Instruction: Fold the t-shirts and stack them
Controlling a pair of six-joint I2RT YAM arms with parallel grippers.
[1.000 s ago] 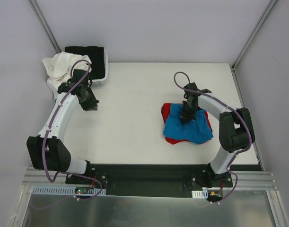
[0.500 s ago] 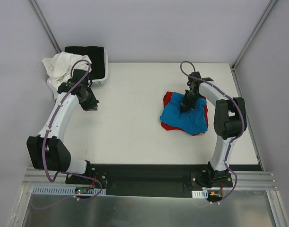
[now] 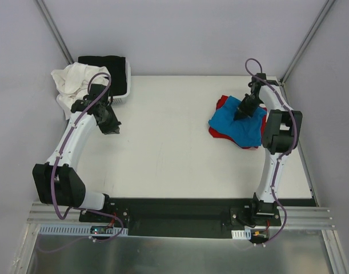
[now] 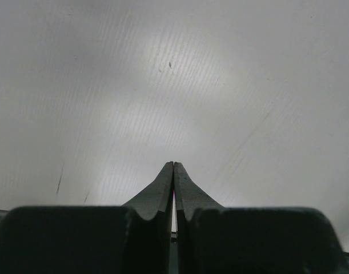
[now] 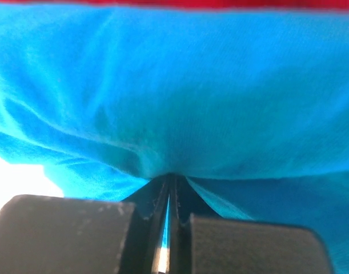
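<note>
While your right gripper point(image 3: 244, 110) presses on the blue t-shirt point(image 3: 238, 123), that shirt lies atop the red t-shirt point(image 3: 221, 103) at the upper right of the frame. Your left gripper point(image 3: 112, 128), pressed together on nothing, hangs over the surface point(image 3: 163, 142) below the basket point(image 3: 126, 85) at upper left, where a white t-shirt point(image 3: 71, 80) and black t-shirt point(image 3: 103, 61) sit.

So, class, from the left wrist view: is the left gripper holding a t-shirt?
No, the left gripper is shut on nothing, with only the table surface showing ahead of it.
</note>
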